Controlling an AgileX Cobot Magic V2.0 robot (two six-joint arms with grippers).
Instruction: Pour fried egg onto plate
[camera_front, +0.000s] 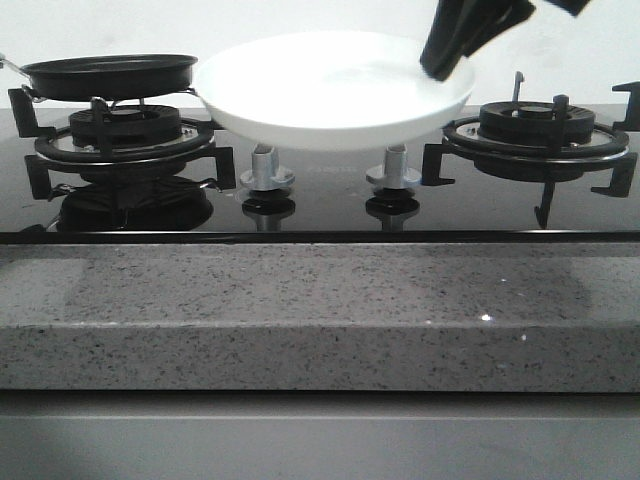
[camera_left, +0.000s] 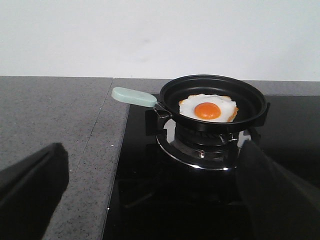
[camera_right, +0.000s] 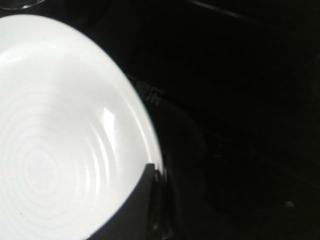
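Plate (camera_front: 330, 95) held aloft at upper centre of the front view, right end effector (camera_front: 450, 62) pinching its right rim. Pan (camera_left: 212, 102) sits on left burner, centre right of the left wrist view. Fried egg (camera_left: 208, 108) inside pan. Left end effector (camera_left: 150, 200) spread, empty, short of the handle (camera_left: 134, 96). Pour not yet started; pan grasp and tipping remain.

A speckled grey stone counter (camera_front: 300, 300) carries a glossy black glass hob (camera_front: 320, 212). Burner grates stand at the hob's left (camera_front: 120, 140) and right (camera_front: 540, 135), with two grey knobs (camera_front: 268, 178) between.
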